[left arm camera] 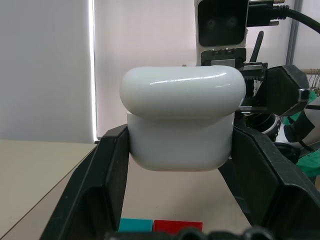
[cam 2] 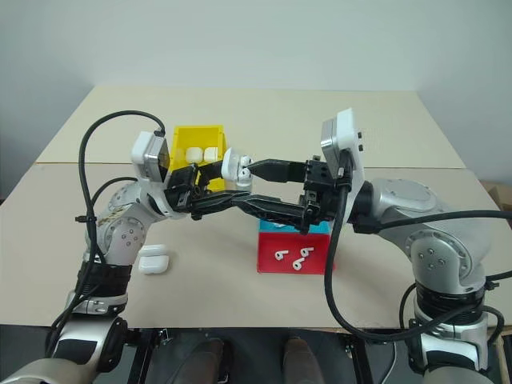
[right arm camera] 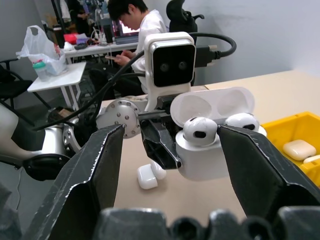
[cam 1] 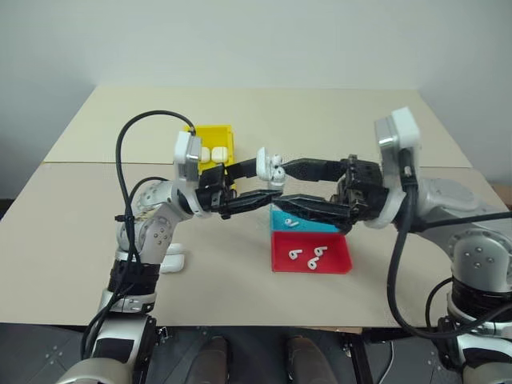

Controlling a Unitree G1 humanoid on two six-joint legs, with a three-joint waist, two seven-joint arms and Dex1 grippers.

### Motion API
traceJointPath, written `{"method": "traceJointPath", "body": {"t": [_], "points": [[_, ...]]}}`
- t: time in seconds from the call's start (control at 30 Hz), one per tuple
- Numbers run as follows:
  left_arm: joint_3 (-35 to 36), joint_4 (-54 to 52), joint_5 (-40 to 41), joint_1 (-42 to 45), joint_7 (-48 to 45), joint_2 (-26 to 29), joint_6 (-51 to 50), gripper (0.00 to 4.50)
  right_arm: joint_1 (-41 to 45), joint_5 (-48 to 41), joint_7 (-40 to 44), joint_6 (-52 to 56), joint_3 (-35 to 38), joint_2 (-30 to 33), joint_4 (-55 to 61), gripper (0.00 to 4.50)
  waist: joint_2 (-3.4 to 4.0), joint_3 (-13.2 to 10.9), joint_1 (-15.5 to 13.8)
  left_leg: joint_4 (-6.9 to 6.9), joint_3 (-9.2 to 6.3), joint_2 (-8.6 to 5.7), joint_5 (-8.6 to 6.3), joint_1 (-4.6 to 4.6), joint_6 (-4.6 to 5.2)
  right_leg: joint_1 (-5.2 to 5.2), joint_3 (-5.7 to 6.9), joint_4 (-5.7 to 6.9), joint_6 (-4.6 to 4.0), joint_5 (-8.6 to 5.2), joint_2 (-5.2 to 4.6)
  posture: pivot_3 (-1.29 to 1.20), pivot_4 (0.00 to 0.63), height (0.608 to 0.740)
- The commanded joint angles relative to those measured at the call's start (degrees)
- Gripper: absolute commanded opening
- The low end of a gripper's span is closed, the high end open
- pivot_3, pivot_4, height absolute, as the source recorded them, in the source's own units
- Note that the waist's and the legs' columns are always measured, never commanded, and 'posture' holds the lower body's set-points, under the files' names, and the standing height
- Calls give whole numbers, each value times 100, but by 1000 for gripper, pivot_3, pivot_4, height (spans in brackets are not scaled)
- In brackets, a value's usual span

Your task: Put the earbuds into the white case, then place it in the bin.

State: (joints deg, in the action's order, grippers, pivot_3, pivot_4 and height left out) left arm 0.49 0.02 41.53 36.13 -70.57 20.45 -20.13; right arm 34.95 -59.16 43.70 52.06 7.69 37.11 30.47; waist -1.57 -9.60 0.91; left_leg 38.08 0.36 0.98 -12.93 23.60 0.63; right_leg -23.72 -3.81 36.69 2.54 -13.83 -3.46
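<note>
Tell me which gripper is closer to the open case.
Left. The left gripper is shut on the case, holding it above the table. The right gripper is open, its fingers either side of the case without gripping it.

The table point(cam 1: 336, 120) carries everything. The bin point(cam 1: 214, 138) sits left of centre toward the far side, with two cases point(cam 1: 211, 154) side by side in it. A two-part tray point(cam 1: 336, 260) lies nearer the robot, right of the bin: one earbud point(cam 1: 291, 223) in its far compartment, three earbuds point(cam 1: 307, 256) in its near one. Another case point(cam 2: 154, 261) lies on the table at the near left. Above the tray's far edge, the left gripper point(cam 1: 268, 182) holds the open case point(cam 1: 274, 166) off the table, two earbuds seated in it; the right gripper point(cam 1: 280, 186) faces it from the right.
</note>
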Motion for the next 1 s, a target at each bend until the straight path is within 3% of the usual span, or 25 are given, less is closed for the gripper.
{"method": "traceJointPath", "body": {"t": [0.03,0.23,0.27,0.33,0.47,0.63,0.83,1.0], "points": [[112,-130,79,141,-63,-41,122,2774,-4,-241,124,-67,209,176,92,3589,0,0,-2,0,0,0,0,1,0,-1,0,0,0,0,0,0,150,740],[73,-97,43,141,-77,-115,147,2774,6,-521,217,-75,432,506,76,3589,-1,0,-6,1,0,0,0,1,0,-1,0,0,0,0,0,0,150,740],[61,-83,21,131,-87,-113,154,2774,15,-560,247,-82,489,572,52,3419,-1,0,-6,1,0,0,0,2,0,-1,0,0,0,0,-1,0,150,740],[26,-50,-46,111,-100,-94,165,2774,56,-602,300,-98,574,683,0,3016,-1,0,-5,1,0,0,0,2,0,-1,0,0,0,0,0,0,150,740],[-316,130,-593,134,56,-116,284,2774,525,132,486,-214,276,1307,-126,1671,0,0,-7,2,5,-3,0,2,0,-5,-3,3,0,0,-2,0,150,740],[-685,160,-1195,160,362,-274,470,2774,1330,757,780,-310,-449,1424,-346,12,0,0,6,5,21,1,0,16,0,-21,-3,4,0,0,2,0,150,740],[-991,267,-1800,272,895,-448,544,2774,2289,1884,1064,-228,-1892,1358,-506,12,0,0,-6,7,20,1,0,31,0,-45,-11,12,-1,1,1,0,150,740],[-840,207,-1786,253,1027,-508,666,2774,2416,2695,1210,-360,-2483,1358,-663,12,0,0,-18,21,19,1,0,52,1,-57,-7,13,1,2,-1,0,150,740]]}}
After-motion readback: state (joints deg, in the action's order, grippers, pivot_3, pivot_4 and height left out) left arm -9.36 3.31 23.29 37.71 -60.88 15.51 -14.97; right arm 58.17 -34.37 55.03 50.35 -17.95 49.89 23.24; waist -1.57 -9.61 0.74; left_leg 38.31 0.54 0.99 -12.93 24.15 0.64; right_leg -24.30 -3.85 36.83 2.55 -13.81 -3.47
